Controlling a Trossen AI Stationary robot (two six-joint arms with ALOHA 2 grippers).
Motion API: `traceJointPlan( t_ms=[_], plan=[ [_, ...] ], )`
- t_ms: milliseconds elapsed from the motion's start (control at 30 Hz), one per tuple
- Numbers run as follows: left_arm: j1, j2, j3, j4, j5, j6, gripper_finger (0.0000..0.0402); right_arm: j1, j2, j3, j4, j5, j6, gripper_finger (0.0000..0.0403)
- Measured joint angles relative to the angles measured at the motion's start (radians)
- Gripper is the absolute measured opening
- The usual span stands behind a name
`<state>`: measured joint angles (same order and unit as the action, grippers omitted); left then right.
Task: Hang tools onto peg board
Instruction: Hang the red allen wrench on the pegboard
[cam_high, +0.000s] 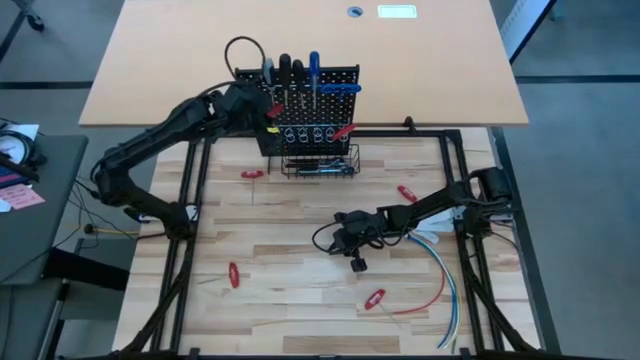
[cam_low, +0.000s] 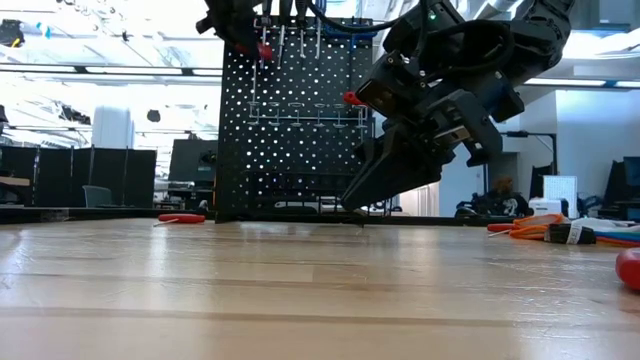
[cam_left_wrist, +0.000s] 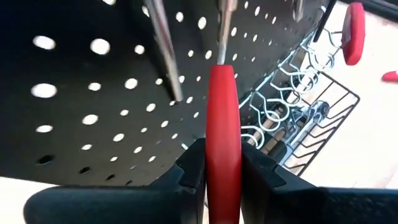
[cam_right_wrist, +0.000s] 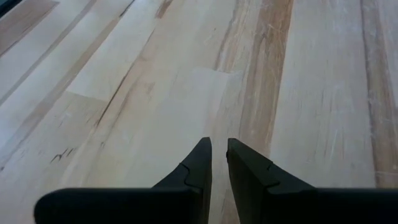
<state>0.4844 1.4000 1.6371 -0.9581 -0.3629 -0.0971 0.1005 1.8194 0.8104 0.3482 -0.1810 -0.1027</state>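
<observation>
The black peg board (cam_high: 310, 90) stands upright at the table's far middle, with screwdrivers (cam_high: 299, 70) along its top, a red-handled tool (cam_high: 343, 130) at its ring holders and a wire basket (cam_high: 320, 165) at its base. My left gripper (cam_high: 268, 110) is at the board's left front, shut on a red-handled tool (cam_left_wrist: 222, 124). My right gripper (cam_high: 357, 262) hangs slightly open and empty just above the bare wood at the table's middle right; it also shows in the low view (cam_low: 362, 195) and in its own wrist view (cam_right_wrist: 219, 149). My left gripper pinches the tool's red handle (cam_left_wrist: 222, 163) between its two fingers (cam_left_wrist: 193, 165). The handle sticks out past the fingertips toward the board, and its thin metal shaft (cam_left_wrist: 224, 31) runs on in front of the perforated panel. The tool is lifted clear of the table, high up at the board (cam_low: 263, 50).
Small red-handled tools lie loose on the table: near the board's left (cam_high: 252, 173), right of the basket (cam_high: 406, 192), at the near left (cam_high: 234, 275) and near middle (cam_high: 374, 298). Red, blue and white cables (cam_high: 440, 280) curve along the right. A ratchet wrench (cam_left_wrist: 311, 115) lies in the basket.
</observation>
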Motion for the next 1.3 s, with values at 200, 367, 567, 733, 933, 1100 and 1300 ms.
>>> traceJointPlan(
  t_ms=[200, 367, 567, 733, 933, 1100, 1300],
  plan=[
    [0.0, 0.008, 0.0, -0.001, 0.001, -0.022, 0.0054, 0.0, 0.0, 0.0, -0.002, 0.0, 0.0, 0.0059],
    [-0.002, 0.009, 0.0, -0.018, 0.001, -0.04, 0.0055, 0.002, 0.0, 0.0, -0.008, 0.0, 0.0, 0.0059],
    [-0.006, 0.009, -0.057, -0.013, 0.001, -0.056, 0.0056, 0.005, 0.0, 0.0, -0.008, 0.0, -0.003, 0.0059],
    [-0.007, 0.009, -0.103, 0.035, 0.001, -0.036, 0.0056, 0.005, 0.0, 0.0, -0.007, 0.0, -0.002, 0.0059],
    [-0.012, 0.009, -0.117, 0.073, 0.003, -0.018, 0.006, 0.004, 0.0, 0.0, -0.005, 0.0, -0.002, 0.0059],
    [-0.012, 0.007, -0.117, 0.07, 0.002, -0.016, 0.0101, 0.004, 0.0, 0.0, -0.009, 0.0, -0.002, 0.0059],
    [-0.012, 0.007, -0.117, 0.049, 0.002, -0.017, 0.0164, 0.009, 0.0, 0.0, -0.011, 0.0, -0.002, 0.0059]
  ],
)
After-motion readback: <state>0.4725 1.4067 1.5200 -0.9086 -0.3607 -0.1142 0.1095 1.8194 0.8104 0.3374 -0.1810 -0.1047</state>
